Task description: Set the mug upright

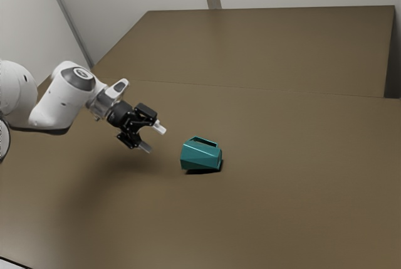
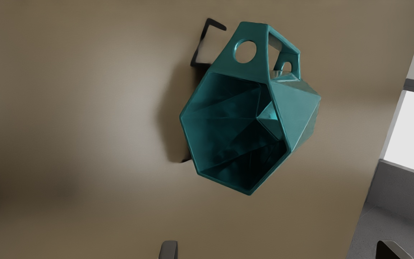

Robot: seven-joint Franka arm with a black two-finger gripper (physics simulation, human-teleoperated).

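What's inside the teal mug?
The mug lies on its side, opening toward the wrist camera. Inside are bare teal walls with slanted, folded-looking faces; I see no drink or toy there. The rim covers part of the inside, and dark shadow hides details, so I can't tell what's there.

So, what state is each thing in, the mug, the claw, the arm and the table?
Mug: lying on its side, mouth facing the claw, bare walls where the inside shows, the rest can't be made out, not yet upright.
Claw: open, holding nothing, apart from the mug.
Arm: bent, reaching toward the mug.
Table: bearing the mug.
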